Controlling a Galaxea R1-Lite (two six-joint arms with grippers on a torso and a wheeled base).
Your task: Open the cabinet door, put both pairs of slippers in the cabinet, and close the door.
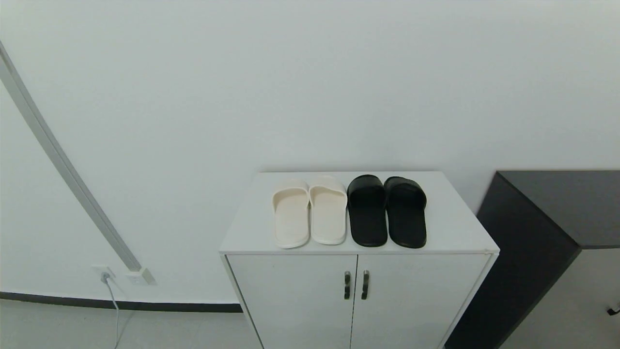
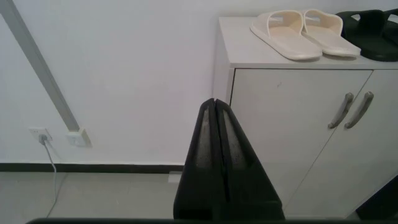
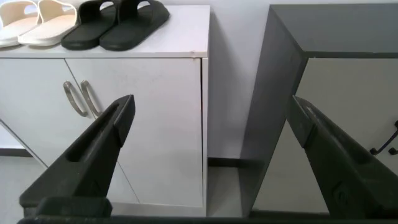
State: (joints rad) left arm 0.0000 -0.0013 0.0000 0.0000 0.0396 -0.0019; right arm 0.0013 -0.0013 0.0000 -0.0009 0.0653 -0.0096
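While slippers (image 1: 329, 215) lie atop shut cabinet (image 1: 290, 300), apparently well apart from both: left fingers (image 2: 204, 162) pressed together, right fingers (image 3: 93, 149) wide.

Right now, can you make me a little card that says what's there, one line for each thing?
Furniture: white two-door cabinet against the wall
Front: both doors shut, two metal handles side by side in the middle
Light pair: cream moulded slide slippers on the cabinet top, on the robot's left
Dark pair: black moulded slide slippers right beside them, on the robot's right
Robot: left hand shut, right hand open, both holding nothing
Next door: dark grey cabinet on the right
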